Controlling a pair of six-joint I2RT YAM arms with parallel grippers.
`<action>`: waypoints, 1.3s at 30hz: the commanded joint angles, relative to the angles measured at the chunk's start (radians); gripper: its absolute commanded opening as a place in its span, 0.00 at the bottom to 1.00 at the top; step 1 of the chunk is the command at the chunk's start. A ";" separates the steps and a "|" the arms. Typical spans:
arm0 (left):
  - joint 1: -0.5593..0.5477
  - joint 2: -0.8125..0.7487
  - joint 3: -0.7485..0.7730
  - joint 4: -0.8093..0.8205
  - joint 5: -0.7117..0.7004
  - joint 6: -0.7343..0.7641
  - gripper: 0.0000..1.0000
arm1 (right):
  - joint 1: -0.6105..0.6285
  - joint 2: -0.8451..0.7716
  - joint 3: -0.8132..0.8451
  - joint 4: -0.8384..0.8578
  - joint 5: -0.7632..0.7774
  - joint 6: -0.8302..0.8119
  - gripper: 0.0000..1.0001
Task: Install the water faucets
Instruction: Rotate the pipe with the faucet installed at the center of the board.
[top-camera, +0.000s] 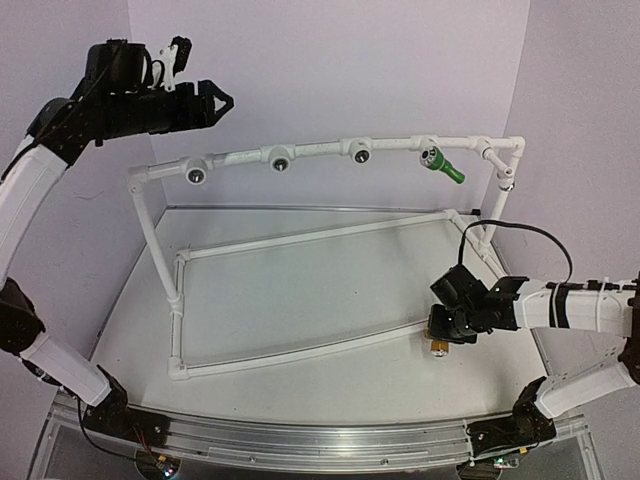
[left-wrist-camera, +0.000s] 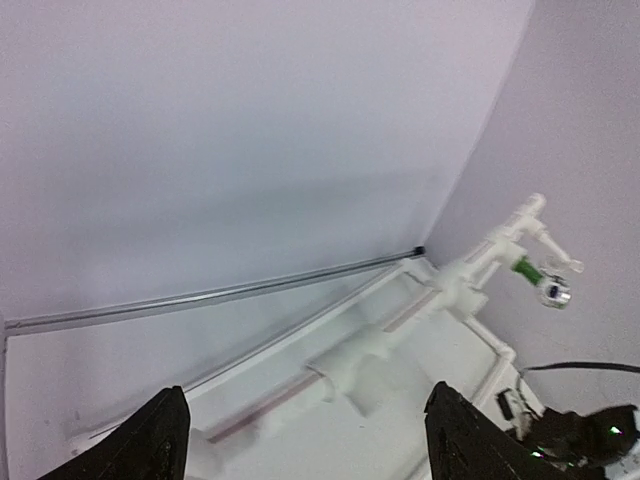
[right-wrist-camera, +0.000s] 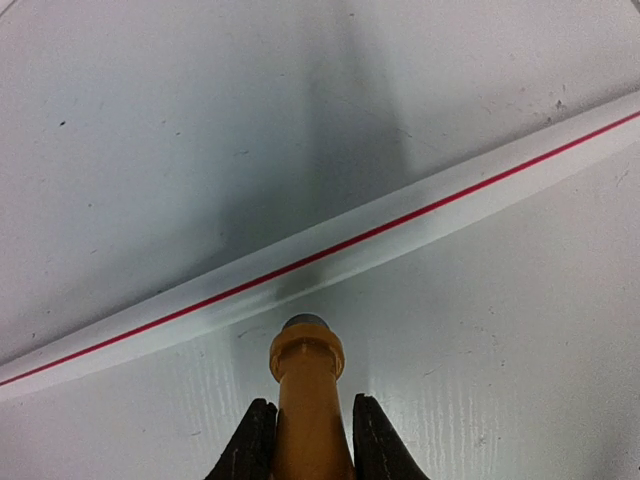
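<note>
Left hand (top-camera: 222, 100) is up high, above and outside the left end of the white pipe frame (top-camera: 310, 150), level with or above its top rail. Its fingers (left-wrist-camera: 160, 440) are spread wide with nothing between them.

Right hand (top-camera: 445, 330) is low at the right end of the frame's near bottom rail (right-wrist-camera: 400, 225), the one with the red stripe. It is closed on the yellow-orange faucet (right-wrist-camera: 305, 400), one finger either side of the body. The collar and greyish tip stick out past the fingertips toward that rail, just beside it. Can't tell if the tip touches the rail or the counter (top-camera: 300, 395). From the top view a brass-coloured bit shows just under the hand.

Green faucet (top-camera: 445, 165) is seated in the frame's top rail, in the socket nearest the right corner, silvery end at the rail and green body angled down and out to the right. No hand is near it.

The three dark sockets (top-camera: 280, 160) further left along the top rail are open.
</note>
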 joint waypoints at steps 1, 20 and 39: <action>0.161 0.105 0.070 -0.135 0.087 0.034 0.84 | -0.030 -0.061 -0.052 0.045 0.099 0.082 0.00; 0.244 0.060 -0.246 -0.138 0.679 0.027 0.66 | -0.408 0.129 -0.036 0.547 -0.151 -0.193 0.00; 0.225 0.142 -0.222 -0.230 0.598 0.289 0.72 | 0.150 -0.049 0.458 0.216 -0.257 -0.576 0.00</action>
